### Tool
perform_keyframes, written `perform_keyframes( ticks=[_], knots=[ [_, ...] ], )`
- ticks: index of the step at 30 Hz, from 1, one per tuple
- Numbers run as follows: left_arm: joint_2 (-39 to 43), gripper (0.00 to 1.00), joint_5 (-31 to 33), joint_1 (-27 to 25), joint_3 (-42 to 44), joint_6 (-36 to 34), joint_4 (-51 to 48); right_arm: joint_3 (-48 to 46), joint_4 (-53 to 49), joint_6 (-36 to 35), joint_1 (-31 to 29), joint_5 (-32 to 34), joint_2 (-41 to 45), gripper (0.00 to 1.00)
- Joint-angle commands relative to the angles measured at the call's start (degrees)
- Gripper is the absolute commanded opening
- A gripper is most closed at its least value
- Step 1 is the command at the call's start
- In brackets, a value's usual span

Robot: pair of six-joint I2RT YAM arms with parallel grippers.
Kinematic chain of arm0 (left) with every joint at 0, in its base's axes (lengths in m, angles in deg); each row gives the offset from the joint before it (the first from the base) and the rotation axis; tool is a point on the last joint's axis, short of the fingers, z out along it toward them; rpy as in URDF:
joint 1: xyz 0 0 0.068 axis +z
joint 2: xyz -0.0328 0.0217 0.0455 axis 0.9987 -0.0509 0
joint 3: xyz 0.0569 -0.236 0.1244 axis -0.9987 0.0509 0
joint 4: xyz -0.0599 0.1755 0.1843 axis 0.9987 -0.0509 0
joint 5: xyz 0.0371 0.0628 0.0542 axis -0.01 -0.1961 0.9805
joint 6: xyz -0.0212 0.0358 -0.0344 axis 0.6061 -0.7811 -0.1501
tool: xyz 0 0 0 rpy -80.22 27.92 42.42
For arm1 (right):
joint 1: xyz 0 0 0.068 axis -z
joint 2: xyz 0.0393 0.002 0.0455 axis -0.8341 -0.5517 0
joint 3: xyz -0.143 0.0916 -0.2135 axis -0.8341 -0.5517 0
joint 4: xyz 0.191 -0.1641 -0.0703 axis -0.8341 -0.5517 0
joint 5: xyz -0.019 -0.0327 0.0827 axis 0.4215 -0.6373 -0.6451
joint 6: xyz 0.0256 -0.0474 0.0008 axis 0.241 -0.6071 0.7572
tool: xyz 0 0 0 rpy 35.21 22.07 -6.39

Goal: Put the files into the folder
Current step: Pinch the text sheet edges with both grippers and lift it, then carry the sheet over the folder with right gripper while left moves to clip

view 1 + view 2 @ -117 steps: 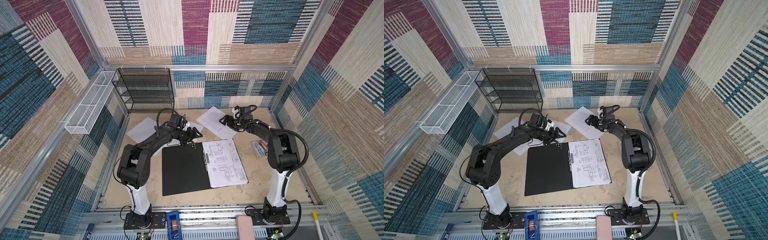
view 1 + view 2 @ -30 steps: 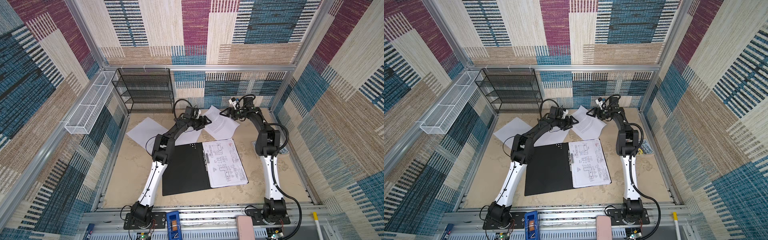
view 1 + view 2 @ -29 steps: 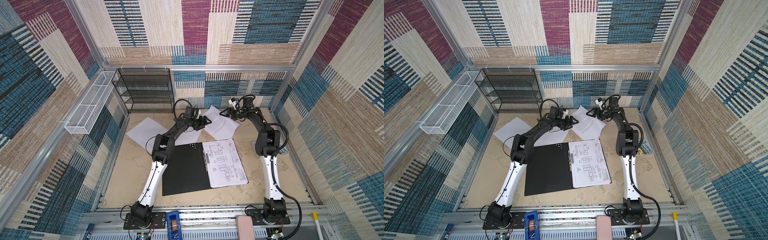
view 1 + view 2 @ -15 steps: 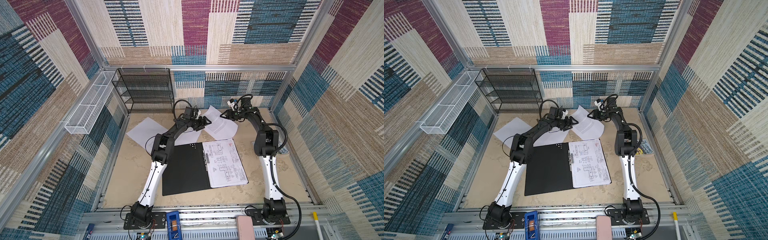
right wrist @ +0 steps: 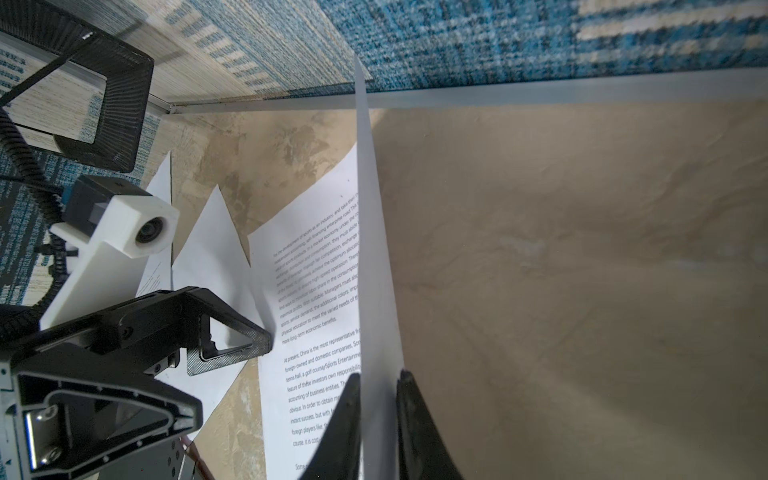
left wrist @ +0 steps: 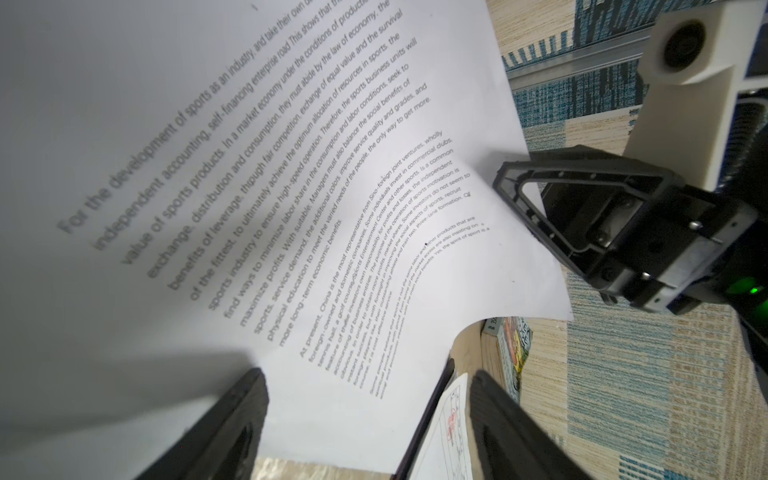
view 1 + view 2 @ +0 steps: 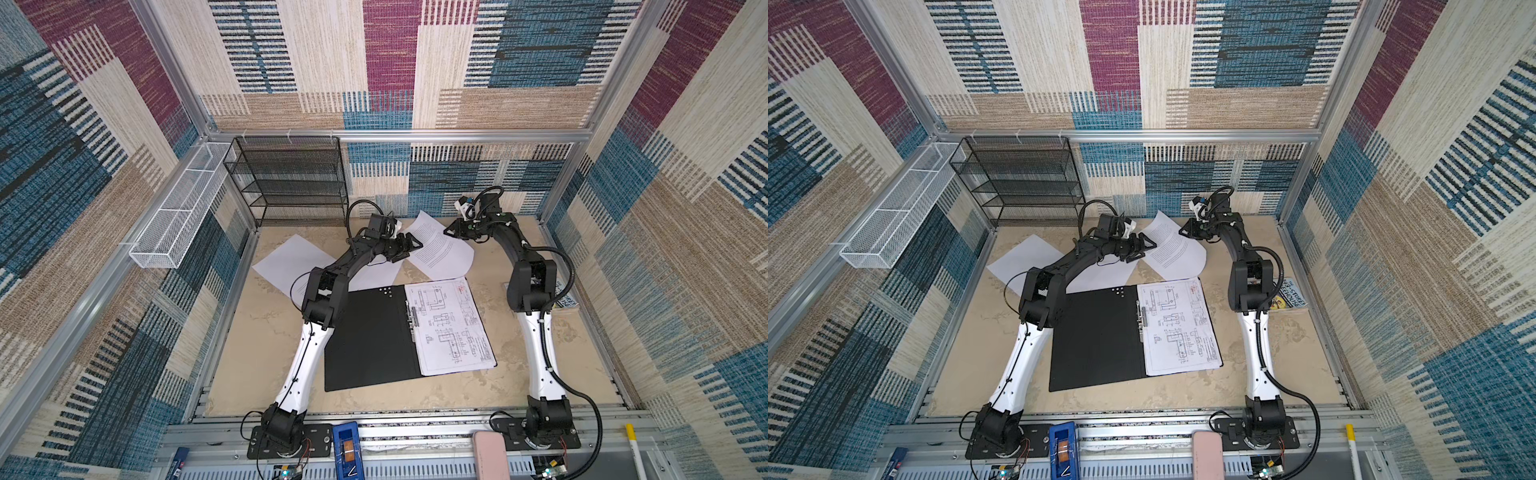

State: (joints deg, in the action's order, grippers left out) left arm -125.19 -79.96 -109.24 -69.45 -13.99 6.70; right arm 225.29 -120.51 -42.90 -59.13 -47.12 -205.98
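The folder (image 7: pixel 365 332) (image 7: pixel 1096 336) lies open at the centre, black inside up, with a line-drawing sheet (image 7: pixel 451 328) (image 7: pixel 1177 328) on its right half. Behind it a printed text sheet (image 7: pixel 440 249) (image 7: pixel 1177 249) (image 6: pixel 249 166) curls up off the table. My right gripper (image 7: pixel 449 230) (image 7: pixel 1183 230) (image 5: pixel 378 380) is shut on that sheet's raised far edge (image 5: pixel 374 291). At the sheet's left edge, my left gripper (image 7: pixel 409 247) (image 7: pixel 1144 247) (image 6: pixel 368 376) stands open and holds nothing. Blank sheets (image 7: pixel 291 262) lie under the left arm.
A black mesh shelf (image 7: pixel 291 183) stands at the back left, with a white wire basket (image 7: pixel 178 216) on the left wall. A colourful book (image 7: pixel 563 297) lies by the right wall behind the right arm. The back wall is close behind both grippers.
My right gripper's jaws have closed on the printed sheet's edge. Since several seconds ago both arms have reached from the folder's top edge to the back.
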Motion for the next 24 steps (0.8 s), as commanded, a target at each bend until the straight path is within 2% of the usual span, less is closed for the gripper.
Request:
perform_keyframes(
  ticks=[1, 8, 17, 20, 24],
  knots=[
    [-0.78, 0.79, 1.77, 0.14, 0.43, -0.34, -9.74, 0.65, 0.76, -0.62, -0.02, -0.2, 1.42, 0.16],
    [1.92, 0.8, -3.41, 0.02, -1.91, -1.26, -9.43, 0.5, 1.57, 0.96, 0.03, -3.79, 5.01, 0.0],
    [13.08, 0.81, -12.38, -0.34, -1.79, 2.13, -5.22, -0.25, 3.73, 7.56, 0.96, -8.26, 14.83, 0.0],
    [21.17, 0.81, -13.31, -0.29, 6.04, 4.45, -0.36, -4.19, 4.96, 10.22, 1.03, -7.45, 20.27, 0.0],
    [34.84, 0.82, -12.57, 0.01, 23.02, 7.27, 7.18, -15.84, 8.42, 14.72, 1.03, -5.95, 29.74, 0.0]
  ],
)
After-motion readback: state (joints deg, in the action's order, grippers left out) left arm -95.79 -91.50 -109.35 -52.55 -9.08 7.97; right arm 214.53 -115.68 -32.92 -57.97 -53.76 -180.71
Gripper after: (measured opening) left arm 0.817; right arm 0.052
